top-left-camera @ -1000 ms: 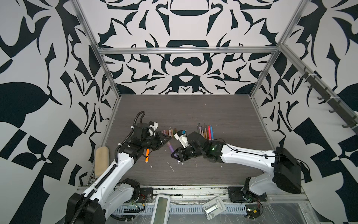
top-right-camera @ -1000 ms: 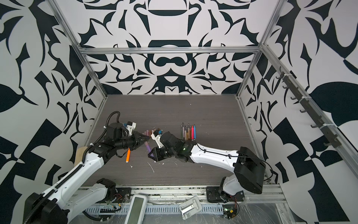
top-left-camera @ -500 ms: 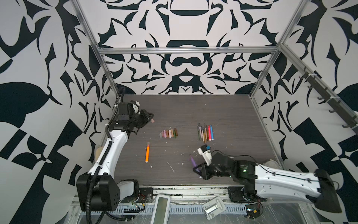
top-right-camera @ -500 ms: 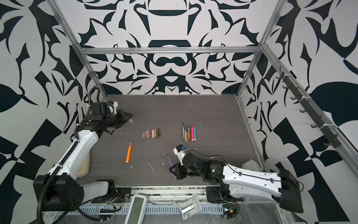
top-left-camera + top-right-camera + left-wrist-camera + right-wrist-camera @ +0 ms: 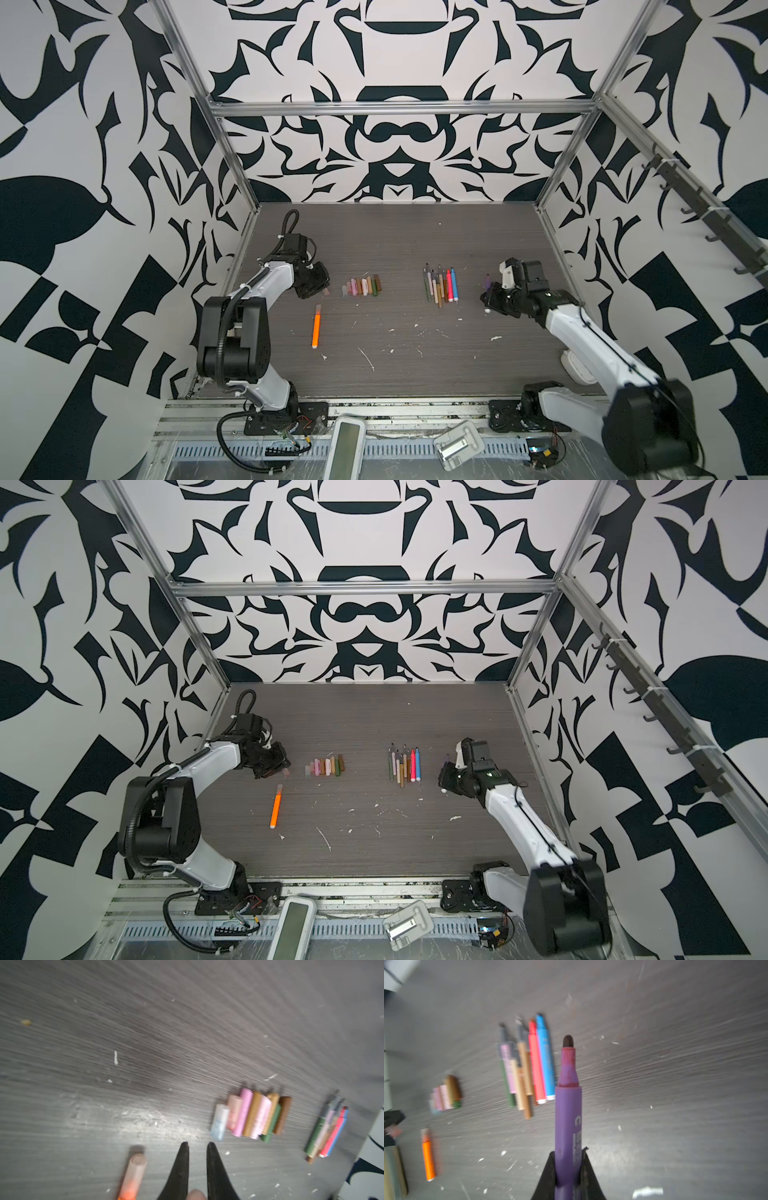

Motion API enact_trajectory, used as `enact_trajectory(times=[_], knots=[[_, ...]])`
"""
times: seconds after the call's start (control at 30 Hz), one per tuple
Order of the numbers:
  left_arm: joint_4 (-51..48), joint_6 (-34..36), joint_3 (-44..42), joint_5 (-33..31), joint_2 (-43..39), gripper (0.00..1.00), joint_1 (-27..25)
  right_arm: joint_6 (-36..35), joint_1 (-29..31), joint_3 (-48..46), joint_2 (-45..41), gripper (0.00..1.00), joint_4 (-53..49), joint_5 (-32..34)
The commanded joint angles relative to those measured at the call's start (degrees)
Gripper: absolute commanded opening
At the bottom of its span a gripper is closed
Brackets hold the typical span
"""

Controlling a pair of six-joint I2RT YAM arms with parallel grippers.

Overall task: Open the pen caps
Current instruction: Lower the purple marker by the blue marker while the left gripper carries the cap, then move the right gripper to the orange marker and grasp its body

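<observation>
Scene: A dark wood-grain table [image 5: 395, 241] is shown from above in both top views, enclosed by black-and-white patterned walls [image 5: 104, 166].
Left fingers: The left fingers [image 5: 184, 1167] are closed on a pink cap [image 5: 326, 292], which is gripped deep between them, so the tips themselves are left slightly apart. They are held low, just left of the row of caps. Whether the cap touches the table cannot be told.
Right fingers: The right fingers [image 5: 548, 1176] are clamped on the lower barrel of a purple pen [image 5: 568, 1122]. Its dark felt tip is bared and is pointed away from the wrist. The pen is held off the table, to the right of the row of pens and apart from it.
Caps: A row of caps [image 5: 361, 286] is laid side by side, touching, left of the table's centre. Pale, pink, brown, tan and olive ones can be made out.
Pens: A row of pens [image 5: 440, 284] is laid side by side right of centre, uncapped, tips turned toward the back wall. A red-pink and a blue one are placed at its right end.
Orange pen: An orange pen [image 5: 316, 330] is seen lying alone, nearer the front edge than the left fingers – a pale translucent cap is fitted on its far end.
Debris: White scraps [image 5: 368, 359] are scattered over the front half of the table.
Sharpness: Both wrist views are blurred, so fine print on the barrels cannot be read.
</observation>
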Motion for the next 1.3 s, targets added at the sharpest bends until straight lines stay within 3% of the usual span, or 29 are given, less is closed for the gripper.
enact_trajectory(times=[0.0,0.4,0.53,0.6,0.77,1.1,1.27], knots=[[-0.6,1.5,2.4,-1.7,3.5,0.0,-0.3,-4.8,-0.2,2.8,6.5,0.0,8.5,-6.8],[2.9,1.3,4.5,3.3,11.3,0.07,-1.2,-2.6,-0.7,5.7,20.5,0.01,19.3,-10.6],[3.0,1.2,5.0,3.9,12.4,0.11,-1.5,-1.8,-0.9,6.4,22.8,0.14,20.4,-10.7],[3.0,1.3,5.1,4.0,12.5,0.18,-1.6,-1.6,-0.9,6.9,23.6,0.18,20.7,-11.0],[3.1,1.1,5.2,4.8,12.6,0.27,-1.6,-1.1,-1.3,7.8,24.8,0.41,21.0,-11.9],[3.2,1.0,5.3,5.3,12.3,0.3,-1.6,-1.1,-1.5,7.2,24.3,0.59,21.7,-13.7],[3.5,0.3,4.1,3.6,9.2,0.3,-1.6,-2.4,-1.5,5.5,18.7,0.63,19.3,-10.7]])
